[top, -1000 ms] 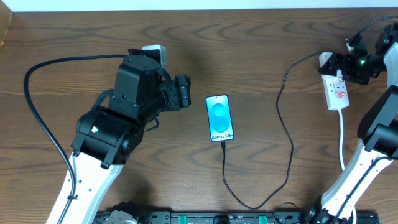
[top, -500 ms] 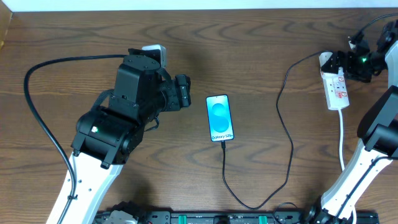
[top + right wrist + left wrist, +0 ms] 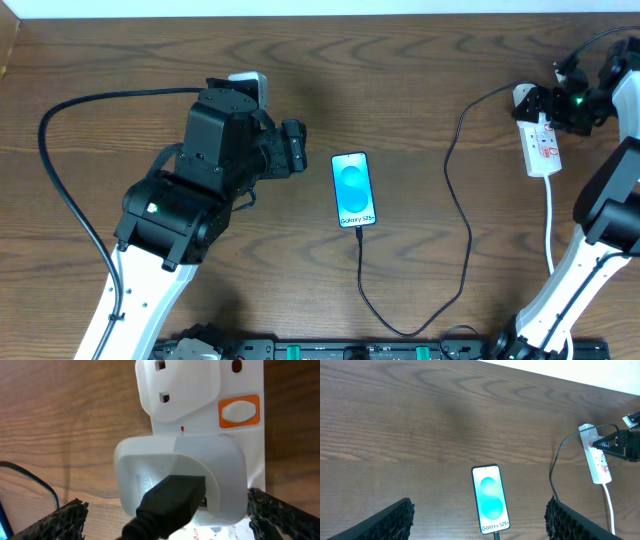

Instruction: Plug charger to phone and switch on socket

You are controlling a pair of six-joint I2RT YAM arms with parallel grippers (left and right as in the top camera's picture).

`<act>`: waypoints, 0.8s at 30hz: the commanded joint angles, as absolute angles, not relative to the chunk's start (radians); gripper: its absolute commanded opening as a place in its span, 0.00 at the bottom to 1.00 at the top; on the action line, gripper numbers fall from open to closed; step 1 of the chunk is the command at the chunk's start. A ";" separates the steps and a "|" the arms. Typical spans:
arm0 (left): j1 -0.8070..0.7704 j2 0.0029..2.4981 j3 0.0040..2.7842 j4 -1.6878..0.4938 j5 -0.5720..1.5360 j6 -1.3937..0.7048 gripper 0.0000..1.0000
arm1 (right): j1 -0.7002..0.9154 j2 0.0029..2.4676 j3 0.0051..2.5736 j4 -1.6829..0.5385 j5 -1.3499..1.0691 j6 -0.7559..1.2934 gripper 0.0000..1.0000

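Observation:
The phone [image 3: 354, 189] lies flat mid-table with its cyan screen lit, and it also shows in the left wrist view [image 3: 490, 498]. The thin black charger [image 3: 462, 230] is plugged into the phone's near end, loops toward the front edge and runs up to the white socket [image 3: 543, 148] at the far right. My left gripper [image 3: 295, 148] is open and empty, hovering left of the phone. My right gripper [image 3: 562, 100] is open over the socket's far end, its fingers [image 3: 165, 510] on either side of the white adapter [image 3: 190, 475] without touching it. The orange switch [image 3: 239, 411] is beside the adapter.
A thick black robot cable [image 3: 60, 190] arcs across the table's left side. The socket's white lead [image 3: 550, 225] runs toward the front edge beside the right arm's base. A strip of rail lies along the front edge [image 3: 350, 350].

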State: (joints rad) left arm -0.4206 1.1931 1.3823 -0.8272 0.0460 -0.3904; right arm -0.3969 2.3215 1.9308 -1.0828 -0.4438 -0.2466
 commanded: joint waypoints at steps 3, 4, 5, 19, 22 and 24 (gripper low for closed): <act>-0.416 1.190 1.394 -0.827 0.033 -0.374 0.84 | -0.371 2.353 1.826 -1.073 -0.514 -0.236 0.99; -0.416 1.190 1.394 -0.827 0.033 -0.374 0.84 | -0.371 2.353 1.820 -1.066 -0.522 -0.236 0.99; -0.416 1.190 1.394 -0.827 0.033 -0.374 0.84 | -0.371 2.353 1.818 -1.065 -0.533 -0.236 0.99; -0.416 1.190 1.394 -0.827 0.033 -0.374 0.84 | -0.362 2.353 1.818 -1.081 -0.700 -0.237 0.99; -0.416 1.190 1.394 -0.827 0.033 -0.374 0.84 | -0.350 2.353 1.818 -1.085 -0.707 -0.236 0.99; -0.416 1.190 1.394 -0.827 0.033 -0.374 0.84 | -0.341 2.353 1.818 -1.089 -0.707 -0.236 0.99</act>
